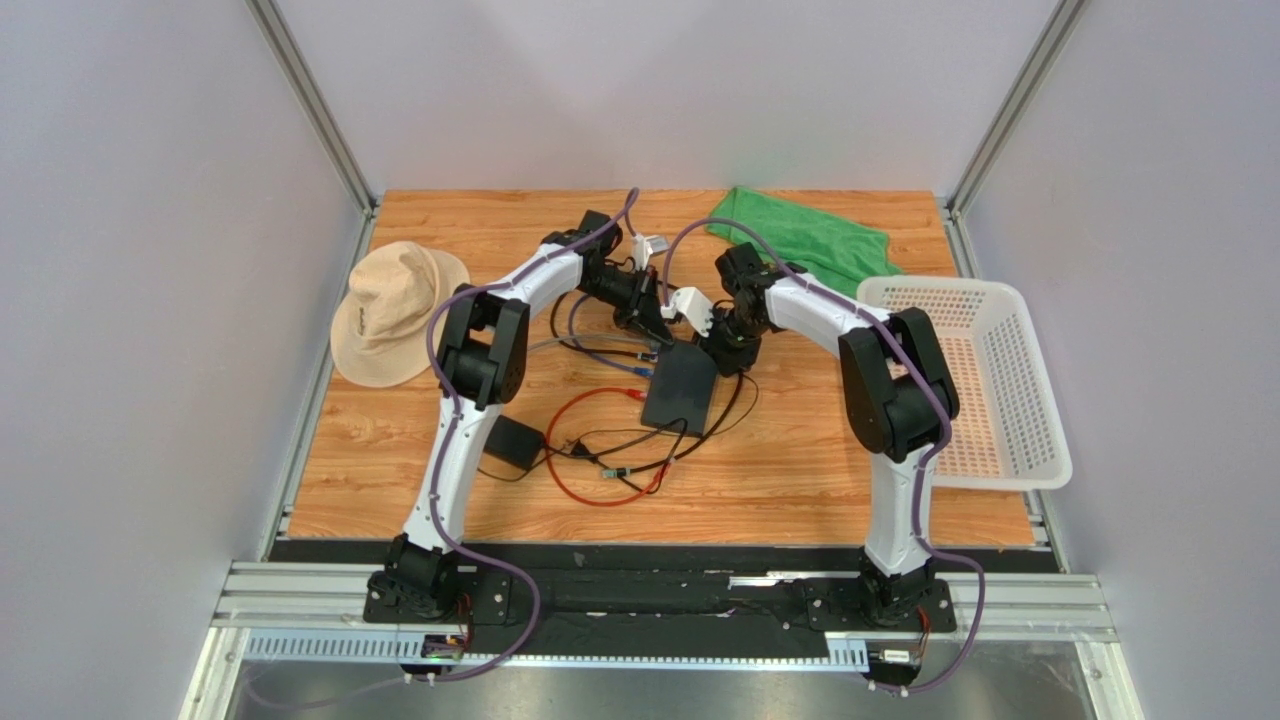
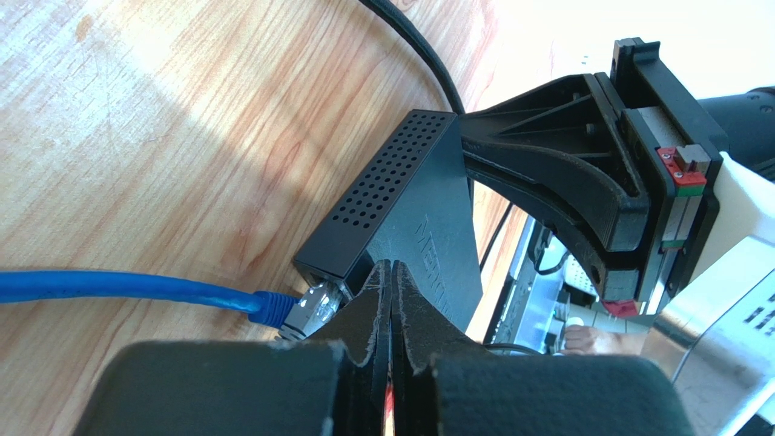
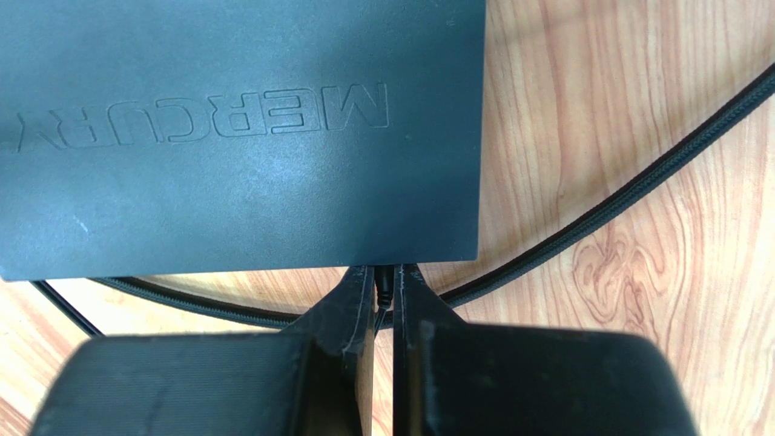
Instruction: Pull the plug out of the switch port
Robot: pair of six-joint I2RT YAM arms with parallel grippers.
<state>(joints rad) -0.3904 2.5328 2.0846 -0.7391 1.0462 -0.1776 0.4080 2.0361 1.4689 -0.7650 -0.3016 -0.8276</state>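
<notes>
The switch point(image 1: 684, 387) is a flat black box in the middle of the table, marked MERCURY in the right wrist view point(image 3: 236, 136). My right gripper point(image 3: 386, 271) is shut on a small black plug point(image 3: 386, 283) that sits in the box's edge near a corner. It is at the box's far end in the top view point(image 1: 732, 348). My left gripper point(image 2: 393, 268) is shut, with its tips resting against the box point(image 2: 427, 227). Beside them, a blue cable's silver plug point(image 2: 307, 311) sits in a port. A sliver of red shows in the gap between the left jaws.
A black adapter brick point(image 1: 516, 443) lies near the left arm, with a red cable point(image 1: 579, 465) and black cables looped beside the box. A tan hat point(image 1: 394, 308) is at the left, a green cloth point(image 1: 801, 233) at the back, and a white basket point(image 1: 984, 383) at the right.
</notes>
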